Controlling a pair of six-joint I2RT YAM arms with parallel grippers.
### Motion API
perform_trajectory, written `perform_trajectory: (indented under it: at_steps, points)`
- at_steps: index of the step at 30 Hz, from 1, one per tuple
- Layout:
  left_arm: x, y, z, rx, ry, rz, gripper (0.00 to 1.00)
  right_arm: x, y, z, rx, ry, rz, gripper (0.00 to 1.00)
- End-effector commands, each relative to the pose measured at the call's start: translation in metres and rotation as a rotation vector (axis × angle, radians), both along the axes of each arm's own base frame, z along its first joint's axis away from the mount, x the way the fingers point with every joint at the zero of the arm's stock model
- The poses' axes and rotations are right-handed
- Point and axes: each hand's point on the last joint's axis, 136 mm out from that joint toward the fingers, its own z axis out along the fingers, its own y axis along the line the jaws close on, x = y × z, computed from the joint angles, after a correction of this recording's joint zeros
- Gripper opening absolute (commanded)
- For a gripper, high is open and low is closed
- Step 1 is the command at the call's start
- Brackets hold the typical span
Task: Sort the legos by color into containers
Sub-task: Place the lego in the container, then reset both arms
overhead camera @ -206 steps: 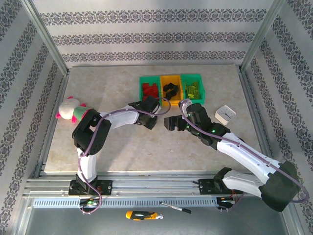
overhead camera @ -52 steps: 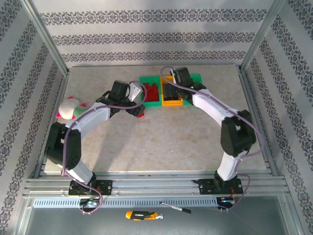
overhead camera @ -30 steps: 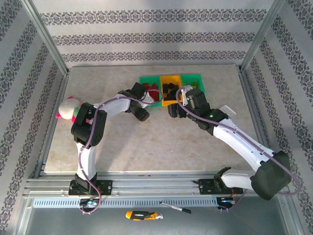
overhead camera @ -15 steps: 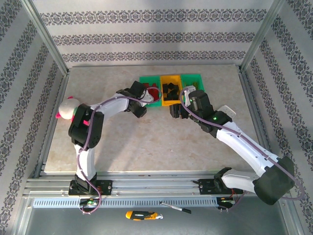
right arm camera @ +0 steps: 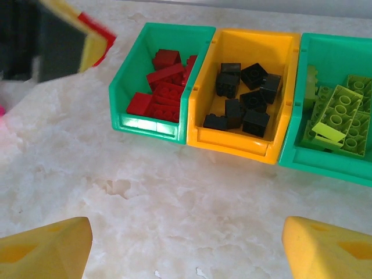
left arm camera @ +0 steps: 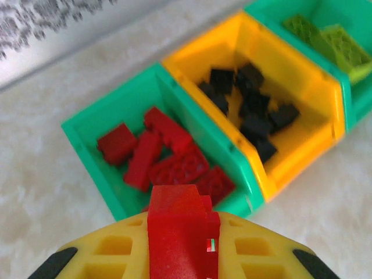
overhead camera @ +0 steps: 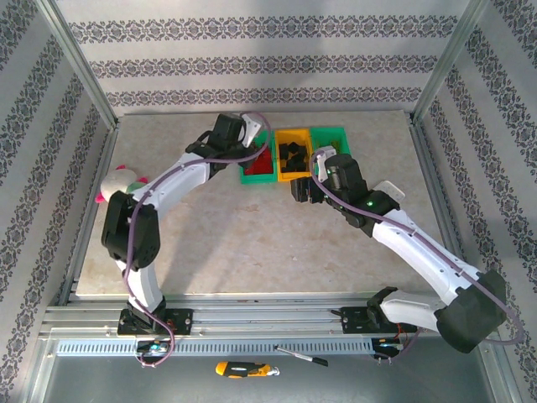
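1. A second ago the left fingers were nearly closed, low over the table in front of the bins. Now they are pressed onto a red brick, and the arm has lifted it clear of the table.
2. The pick therefore looks done. What remains for this brick is a short carry and a release into the left green bin, which lies just ahead and already holds the red bricks.
3. The black bricks lie in the orange-yellow bin, and the lime bricks in the right green bin.
4. The left arm stretches far forward and inward, with its wrist raised beside the red bin's left far corner and angled down toward it.
5. The right arm has barely moved. Its fingers are spread wide and hold nothing, hovering over the table just in front of the orange-yellow bin.
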Motion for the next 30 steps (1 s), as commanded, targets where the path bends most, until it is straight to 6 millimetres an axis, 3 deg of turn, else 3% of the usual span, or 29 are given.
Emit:
perform_trajectory:
  at_steps: [1,9,19,21,24,30]
  points:
    - [0.036,-0.012,0.011,-0.065,-0.048,0.088,0.2,-0.003,0.004,0.027,0.049,-0.05,0.018,0.85]
    - [0.084,-0.028,-0.007,-0.012,-0.018,0.107,0.21,-0.009,-0.001,0.028,0.055,-0.059,0.003,0.85]
    - [0.095,-0.038,-0.021,-0.023,0.014,0.094,0.28,-0.013,-0.011,0.027,0.038,-0.065,-0.02,0.85]
    - [0.095,-0.037,-0.019,-0.022,0.016,0.099,0.36,-0.012,-0.011,0.027,0.037,-0.065,-0.022,0.85]
    - [0.091,-0.036,-0.016,-0.025,0.023,0.095,0.55,-0.012,-0.012,0.027,0.036,-0.067,-0.021,0.86]
    - [0.074,-0.029,0.01,-0.053,-0.018,0.099,0.79,-0.01,-0.023,0.025,0.03,-0.083,-0.052,0.89]
